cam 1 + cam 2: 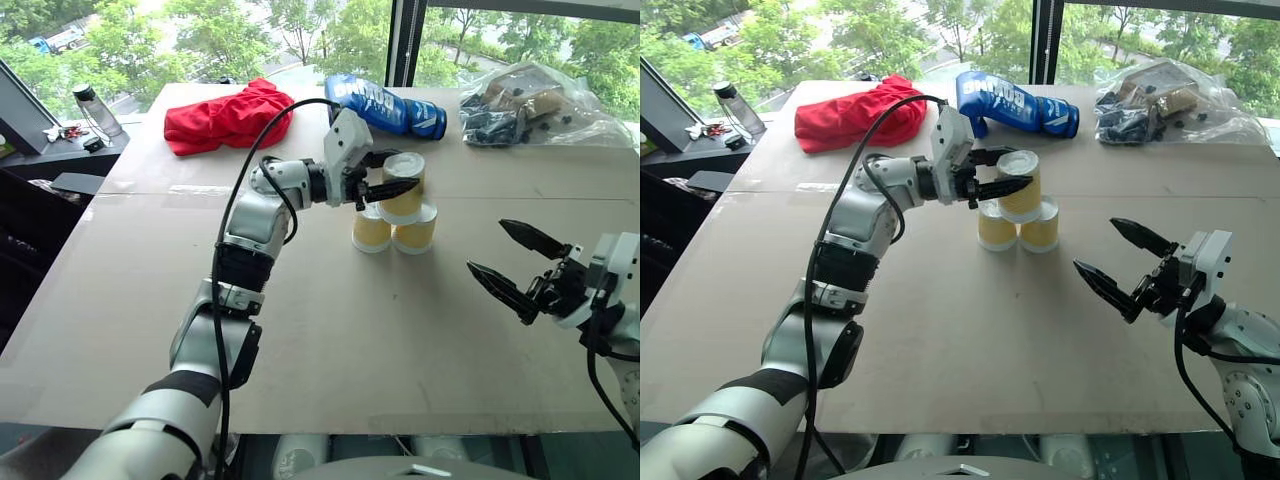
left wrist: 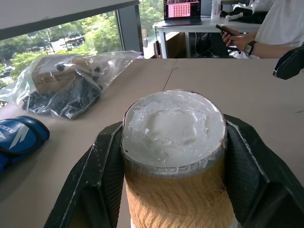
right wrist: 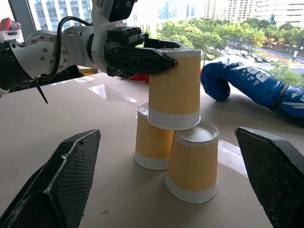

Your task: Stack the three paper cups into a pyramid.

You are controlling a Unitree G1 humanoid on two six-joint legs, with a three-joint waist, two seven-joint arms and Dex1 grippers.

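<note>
Two paper cups (image 1: pixel 371 232) (image 1: pixel 414 234) stand upside down, side by side, in the middle of the brown table (image 1: pixel 330 330). A third paper cup (image 1: pixel 404 192), also upside down, sits over the gap between them with its rim at their tops, so the three form the pyramid. My left gripper (image 1: pixel 405 170) is shut on this top cup (image 2: pixel 173 142), one black finger (image 2: pixel 102 175) on each side. My right gripper (image 1: pixel 487 245) hangs open to the right of the stack, apart from it, pointing at the cups (image 3: pixel 192 161).
At the table's far side lie a red cloth (image 1: pixel 228 115), a blue boxing glove (image 1: pixel 385 103) and a clear plastic bag of small items (image 1: pixel 530 105). A water bottle (image 1: pixel 95 108) stands on a side surface at far left. A seated person (image 2: pixel 280 28) shows beyond the table.
</note>
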